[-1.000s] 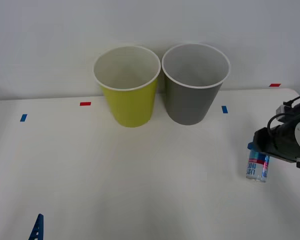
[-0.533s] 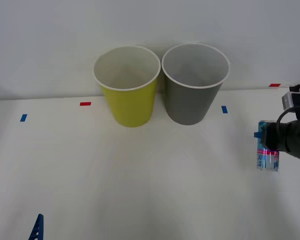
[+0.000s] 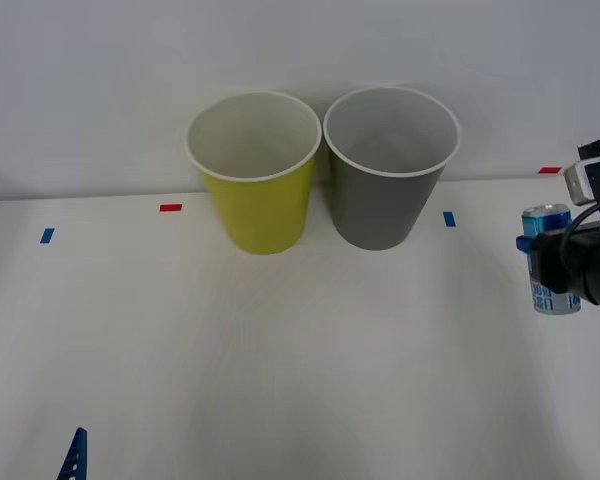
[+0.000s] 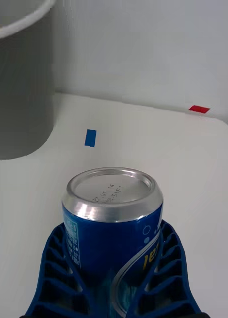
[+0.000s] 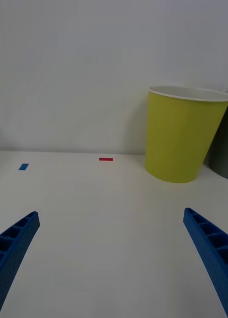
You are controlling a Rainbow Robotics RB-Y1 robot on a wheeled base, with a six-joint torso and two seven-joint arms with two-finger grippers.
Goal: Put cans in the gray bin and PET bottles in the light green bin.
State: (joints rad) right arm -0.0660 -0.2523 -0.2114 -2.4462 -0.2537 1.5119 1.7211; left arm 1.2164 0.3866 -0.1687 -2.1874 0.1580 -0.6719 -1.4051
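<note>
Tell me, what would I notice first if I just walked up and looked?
Probably the two big bins side by side at the back of the table: the light green bin on the left and the gray bin touching it. Then the blue can, held upright off the table by the right gripper at the right edge.

White table with two bins and tape marks

The table [image 3: 280,380] is plain white and meets a pale wall at its far edge; the light green bin [image 3: 255,175] and the gray bin [image 3: 388,170] stand upright on it near that wall, side by side and perhaps just touching at the rims; small blue tape marks [image 3: 449,218] and red tape marks [image 3: 170,207] lie flat on the surface, spread along the far part to either side of the bins.
</note>
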